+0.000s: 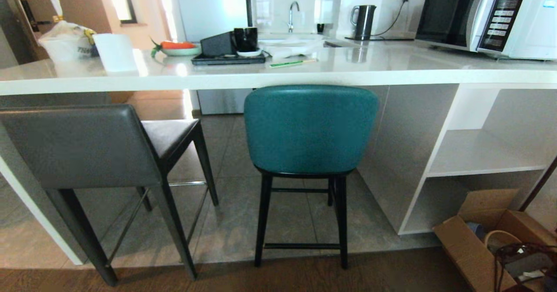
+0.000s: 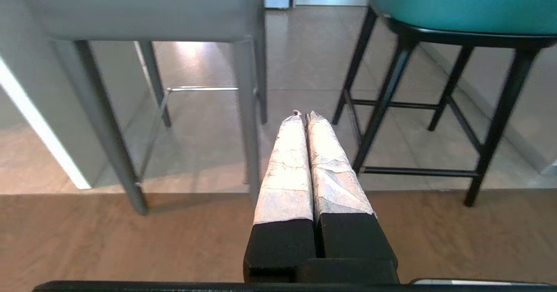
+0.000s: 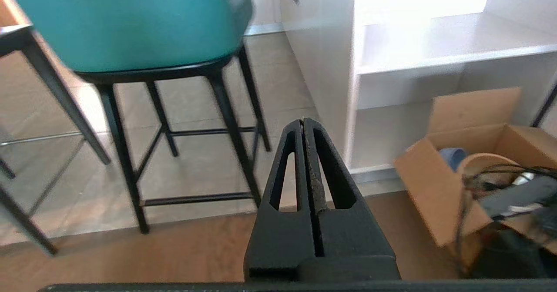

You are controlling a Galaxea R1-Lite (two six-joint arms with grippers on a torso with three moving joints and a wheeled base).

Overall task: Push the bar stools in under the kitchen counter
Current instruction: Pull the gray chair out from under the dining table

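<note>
Left claw [image 2: 303,114]: two paper-wrapped fingers pressed together, nothing between them; it hangs above the brown wood floor [image 2: 130,239], pointing at the gap between the two stools and touching neither.
Right claw [image 3: 303,120]: bare black fingers closed tip to tip, empty; it hangs over the same wood floor, with the teal stool ahead on its left and the white shelving ahead on its right, well apart from both.
Cardboard box [image 1: 474,248]: open brown box on the wood floor near the robot's right, holding cables and a few small things I cannot make out.
Grey stool [image 1: 82,146]: square grey leather back, dark seat and dark legs with a thin metal footrest; it stands at the robot's left, turned at an angle, back legs on the wood floor, seat partly under the slab.
Teal stool [image 1: 310,129]: rounded teal padded back on thin black legs; it stands upright in the middle, facing the desk squarely, back just in front of the slab's edge, rear legs at the seam between wood floor and grey tiles.
White shelving [image 1: 483,152]: open shelves under the desk's right end, beside the teal stool.
Desk [image 1: 304,72]: long thick glossy white slab, carrying a white cup, a bagged item, a dark tray with a black mug, a microwave [image 1: 487,15] and, farther back, a kettle [image 1: 364,21] and a tap.
</note>
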